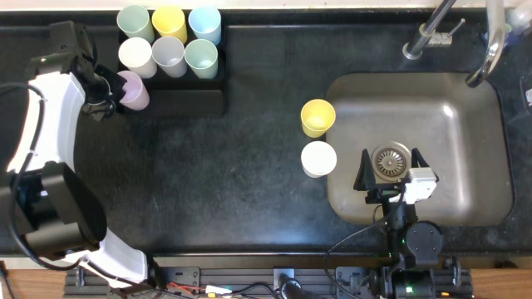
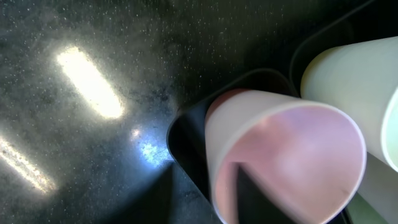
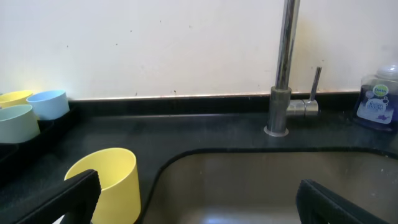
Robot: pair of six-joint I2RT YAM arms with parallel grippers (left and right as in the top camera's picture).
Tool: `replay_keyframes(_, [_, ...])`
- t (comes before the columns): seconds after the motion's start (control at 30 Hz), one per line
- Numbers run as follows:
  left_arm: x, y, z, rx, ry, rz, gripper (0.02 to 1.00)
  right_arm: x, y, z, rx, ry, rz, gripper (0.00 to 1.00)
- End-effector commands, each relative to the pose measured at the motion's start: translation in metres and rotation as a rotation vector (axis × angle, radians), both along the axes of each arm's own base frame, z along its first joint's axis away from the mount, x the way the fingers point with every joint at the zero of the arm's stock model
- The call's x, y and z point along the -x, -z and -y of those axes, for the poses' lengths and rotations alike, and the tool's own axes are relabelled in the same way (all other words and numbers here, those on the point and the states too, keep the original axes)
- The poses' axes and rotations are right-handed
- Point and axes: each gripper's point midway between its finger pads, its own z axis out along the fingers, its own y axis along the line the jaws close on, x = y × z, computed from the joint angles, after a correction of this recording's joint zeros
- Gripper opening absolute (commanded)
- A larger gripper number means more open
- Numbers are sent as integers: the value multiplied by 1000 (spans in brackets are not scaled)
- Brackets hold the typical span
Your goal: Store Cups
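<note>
Pink cup (image 1: pixel 133 91) being released by left end effector (image 1: pixel 113 90), at front-left corner of black rack (image 1: pixel 191 101), top left of worktop (image 1: pixel 249 191). In left wrist view, one finger (image 2: pixel 249 194) inside the cup mouth, wall being released, cup nearly upright above a dark rack slot. Cannot tell whether cup touches slot floor.

Next out, in rack just beside pink cup: white racked cup (image 1: pixel 135 54). Then pale grey cup (image 1: pixel 169 54) and mint cup (image 1: pixel 201 58) in the same row. Back row: pale green cup (image 1: pixel 133 20), yellow racked cup (image 1: pixel 169 21), blue cup (image 1: pixel 204 23). All six packed close, neighbours touching or near touching.

Right end effector (image 1: pixel 391 164) well apart from rack, over sink (image 1: pixel 465 108) near drain (image 1: pixel 389 159). Fingers spread wide, nothing between them.

Loose yellow cup (image 1: pixel 317 116) upright, mouth up, on worktop just beside sink's left rim. Loose white cup (image 1: pixel 318 158) near it along the same rim, the two apart by a small gap. Both outside rack, not yet stored.

Faucet (image 1: pixel 432 31) behind sink at back edge of worktop, lever to one side. Blue soap bottle (image 3: pixel 376 102) near faucet against the wall, white printed label on front, print too small to make out fully.
</note>
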Motion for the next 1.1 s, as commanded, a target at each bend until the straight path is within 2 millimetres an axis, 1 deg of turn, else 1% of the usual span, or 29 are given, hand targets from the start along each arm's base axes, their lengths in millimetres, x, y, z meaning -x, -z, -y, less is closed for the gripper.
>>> replay_keyframes(0.03, [0,6,4,13,-10,-12,998,0,4,-1,3,-6,0,998])
replay_keyframes(0.1, [-2,-2,7,1,1,7,998,0,4,-1,3,-6,0,998])
replay_keyframes(0.17, [-4,-16,16,-18,30,41,998,0,4,-1,3,-6,-1,998])
replay_keyframes(0.2, [-7,-26,24,-28,71,66,998,0,4,-1,3,-6,0,998])
replay_keyframes(0.23, [-10,-37,34,-39,116,93,998,0,4,-1,3,-6,0,998])
replay_keyframes(0.3, [-18,-62,65,-66,248,157,998,0,4,-1,3,-6,0,998])
replay_keyframes(0.33, [-22,-74,85,-82,334,188,998,0,4,-1,3,-6,0,998])
replay_keyframes(0.4, [-28,-94,139,-115,535,245,998,0,4,-1,3,-6,0,998])
replay_keyframes(0.43, [-27,-102,166,-132,615,267,998,0,4,-1,3,-6,0,996])
replay_keyframes(0.47, [-25,-107,198,-152,690,288,998,0,4,-1,3,-6,0,998])
replay_keyframes(0.53, [-15,-109,251,-171,791,321,998,0,4,-1,3,-6,-1,996])
replay_keyframes(0.57, [-7,-107,278,-168,814,330,998,0,4,-1,3,-6,0,998])
replay_keyframes(0.63, [14,-100,325,-131,843,333,998,0,4,-1,3,-6,0,996])
replay_keyframes(0.73, [45,-86,373,-66,923,304,998,0,4,-1,3,-6,-1,998])
replay_keyframes(0.8, [57,-80,389,-36,971,286,998,0,4,-1,3,-6,-1,996])
replay_keyframes(0.87, [63,-74,394,-15,992,261,998,0,4,-1,3,-6,-1,998])
replay_keyframes(0.93, [70,-65,394,0,1005,215,998,0,4,-1,3,-6,0,996])
replay_keyframes(1.0, [75,-55,389,-1,1006,160,998,0,4,-1,3,-6,0,998])
replay_keyframes(1.1, [77,-39,388,4,1009,105,998,0,4,-1,3,-6,0,998])
